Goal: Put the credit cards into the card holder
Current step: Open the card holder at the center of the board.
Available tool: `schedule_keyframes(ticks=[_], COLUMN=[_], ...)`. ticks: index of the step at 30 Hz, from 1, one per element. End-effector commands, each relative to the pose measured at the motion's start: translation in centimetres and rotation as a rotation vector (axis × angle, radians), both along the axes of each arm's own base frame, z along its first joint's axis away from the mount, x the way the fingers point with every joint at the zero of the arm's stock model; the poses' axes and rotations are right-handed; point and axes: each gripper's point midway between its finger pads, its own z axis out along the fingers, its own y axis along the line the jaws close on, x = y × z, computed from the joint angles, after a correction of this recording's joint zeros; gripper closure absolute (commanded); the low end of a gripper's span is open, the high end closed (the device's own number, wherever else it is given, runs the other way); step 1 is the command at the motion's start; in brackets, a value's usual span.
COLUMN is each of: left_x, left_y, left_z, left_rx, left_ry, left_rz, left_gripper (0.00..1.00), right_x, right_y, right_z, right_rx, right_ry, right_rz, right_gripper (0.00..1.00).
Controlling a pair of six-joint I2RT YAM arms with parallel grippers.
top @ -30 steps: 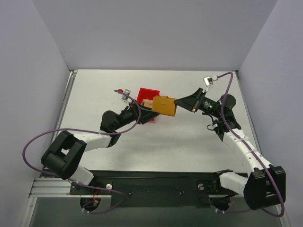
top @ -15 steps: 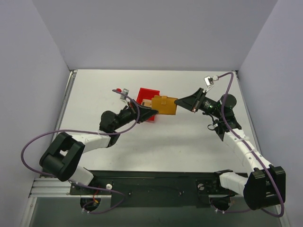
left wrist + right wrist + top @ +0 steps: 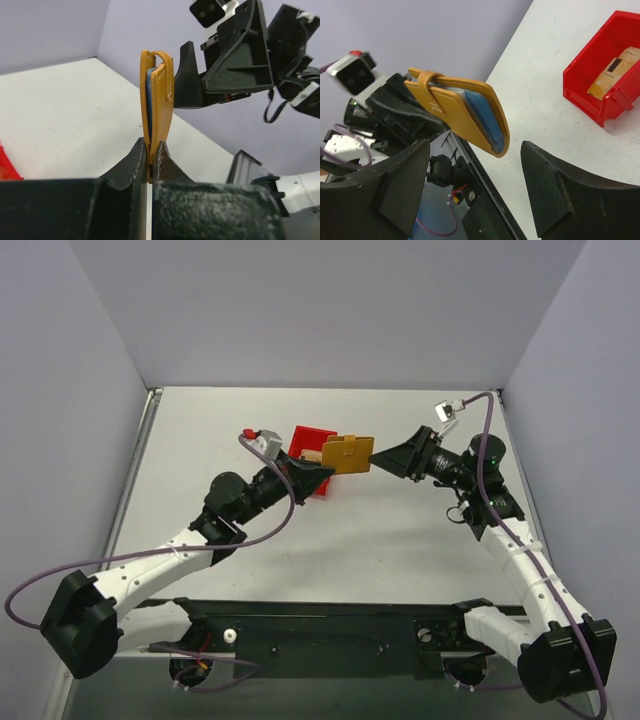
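My left gripper (image 3: 150,162), clamped on the lower edge of the card holder (image 3: 157,100), presents it upright and aloft so my right gripper (image 3: 474,147), jaws apart, can reach its free edge; a credit card (image 3: 612,75) lies in the red bin (image 3: 590,107).

The white counter (image 3: 400,550) carries a red plastic bin (image 3: 310,438), sitting toward twelve o'clock from its centre, near the far edge.
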Motion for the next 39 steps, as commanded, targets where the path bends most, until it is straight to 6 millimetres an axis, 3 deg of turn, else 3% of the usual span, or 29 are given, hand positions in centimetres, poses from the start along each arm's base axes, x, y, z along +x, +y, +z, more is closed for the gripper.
schedule_keyframes(ticks=[1,5,10,12,22,31,33,35,36,38,39], left_x=[1.9,1.4,0.3,-0.1,-1.8,-3.0,-3.1,-3.1,-3.2,-3.2,-3.3], left_y=[2.1,2.5,1.3,0.9,0.0,-2.4,-2.7,-3.0,-3.0,-2.9,-2.9], left_z=[-0.8,-1.3,-1.9,-1.6,-0.3,-0.1,0.0,-0.1,-0.2,0.0,0.1], left_rx=[0.335,0.518,0.713,0.76,0.931,1.01,1.016,1.026,1.021,1.01,1.0], left_ry=[-0.155,-0.291,-0.428,-0.484,-0.701,-0.834,-0.847,-0.856,-0.851,-0.844,-0.837], left_rz=[0.328,0.496,0.603,0.659,0.896,0.933,0.949,0.958,0.965,0.978,0.98], left_gripper=[1.0,1.0,1.0,1.0,1.0,1.0,1.0,1.0,1.0,1.0,1.0], right_x=[0.0,0.3,0.1,0.3,1.1,0.9,0.8,0.7,0.7,0.8,0.8], right_y=[-0.5,-0.2,0.1,0.1,-0.3,0.9,1.2,1.5,1.5,1.3,1.2], right_z=[2.3,3.4,5.0,4.7,0.3,-1.9,-1.9,-1.9,-1.7,-1.6,-1.6], right_rx=[-0.03,0.039,0.119,0.11,-0.035,-0.066,-0.07,-0.068,-0.065,-0.071,-0.081], right_ry=[-0.036,0.017,0.055,0.089,0.282,0.358,0.354,0.344,0.334,0.316,0.301], right_rz=[-0.046,-0.05,-0.037,-0.041,-0.088,-0.021,-0.002,0.012,0.014,-0.001,-0.009], right_gripper=[0.29,0.27,0.26,0.26,0.25,0.27,0.32,0.51,0.66,0.86,0.9])
